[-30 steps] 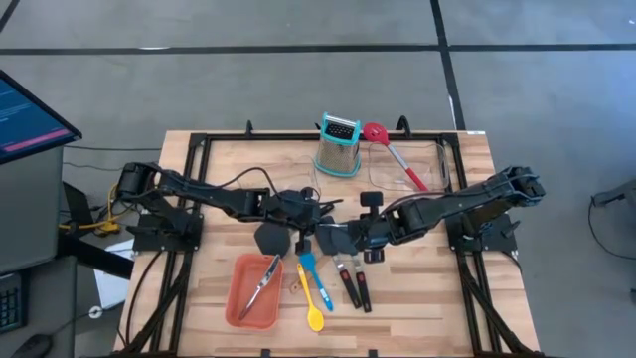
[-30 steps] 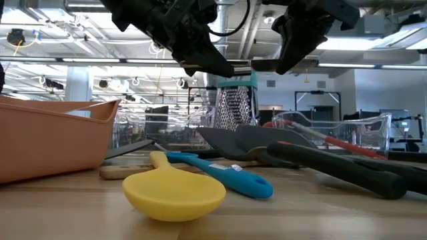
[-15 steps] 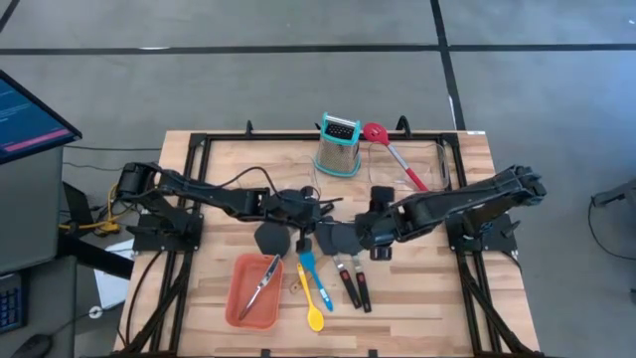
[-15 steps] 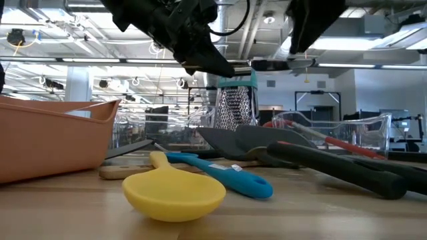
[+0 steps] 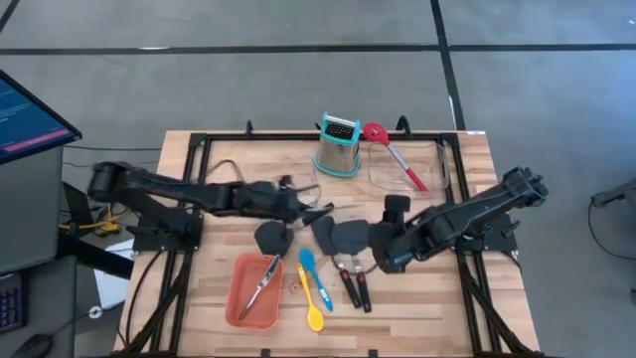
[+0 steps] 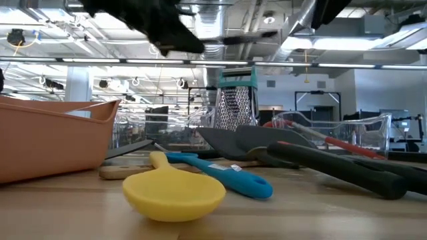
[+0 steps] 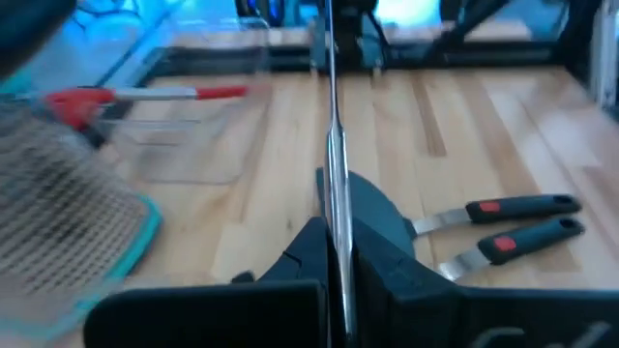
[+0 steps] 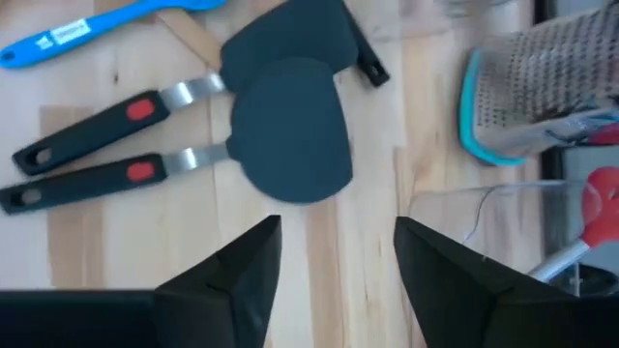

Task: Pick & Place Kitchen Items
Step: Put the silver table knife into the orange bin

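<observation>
My left gripper [image 5: 304, 208] hangs above the table's middle, shut on a thin steel utensil [image 7: 334, 145] that shows edge-on and sticks out toward the right [image 6: 247, 39]. My right gripper [image 8: 334, 261] stands open over bare wood, close to two black-handled spatulas [image 5: 350, 280]. A blue spoon [image 5: 311, 274] and a yellow spoon [image 5: 314, 310] lie flat near the front. Steel tongs [image 5: 262, 284] lie in the orange tray [image 5: 238, 298]. A red slotted spoon [image 5: 394, 154] rests in a clear bin [image 5: 429, 171]. My left gripper pinches the utensil's thin steel shaft [image 7: 336, 227] between its two fingers [image 7: 300, 256], which come level from the table's left. The shaft runs on straight ahead of the fingers, along them. The utensil is lifted clear of the table and about level.
A steel grater [image 5: 338, 147] with a teal rim stands at the back middle. A dark rounded spatula blade [image 5: 270, 238] lies just behind the tray. Black frame rails [image 5: 199, 149] run along the table's edges. A monitor [image 5: 25, 114] stands off the left side.
My right gripper has come off the utensil and drawn up and back toward the table's near right. My left gripper has lifted the utensil higher and carried it a little toward the left edge, still level.
</observation>
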### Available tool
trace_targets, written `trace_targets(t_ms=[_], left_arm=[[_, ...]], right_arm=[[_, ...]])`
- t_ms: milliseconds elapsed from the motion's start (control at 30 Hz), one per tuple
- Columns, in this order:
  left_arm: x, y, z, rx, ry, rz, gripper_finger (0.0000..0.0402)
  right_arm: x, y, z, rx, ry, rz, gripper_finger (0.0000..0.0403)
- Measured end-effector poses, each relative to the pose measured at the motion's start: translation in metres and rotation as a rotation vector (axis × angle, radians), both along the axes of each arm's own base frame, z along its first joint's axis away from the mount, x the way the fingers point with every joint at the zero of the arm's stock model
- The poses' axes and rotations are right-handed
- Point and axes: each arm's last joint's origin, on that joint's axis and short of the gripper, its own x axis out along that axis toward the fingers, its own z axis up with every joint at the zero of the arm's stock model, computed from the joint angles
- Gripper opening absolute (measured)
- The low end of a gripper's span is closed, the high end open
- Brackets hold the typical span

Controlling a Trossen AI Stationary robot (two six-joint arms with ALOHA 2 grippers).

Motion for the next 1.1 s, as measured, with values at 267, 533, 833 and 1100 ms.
trace_targets(t_ms=[267,533,833,1100], left_arm=[[-0.084,-0.004,0.009,-0.099,-0.195,0.087,0.0001],[-0.139,-0.016,-0.001,-0.156,-0.386,0.092,0.0001],[-0.154,-0.029,-0.028,-0.228,-0.470,0.044,0.0001],[-0.149,-0.037,-0.045,-0.276,-0.570,0.011,0.0001]], right_arm=[[0.002,0.009,-0.030,-0.035,-0.050,0.001,0.0137],[0.033,0.005,-0.074,-0.005,-0.262,0.147,0.0102],[0.063,-0.030,-0.107,0.135,-0.644,0.258,0.0091],[0.073,-0.057,-0.093,0.175,-0.977,0.215,0.0091]])
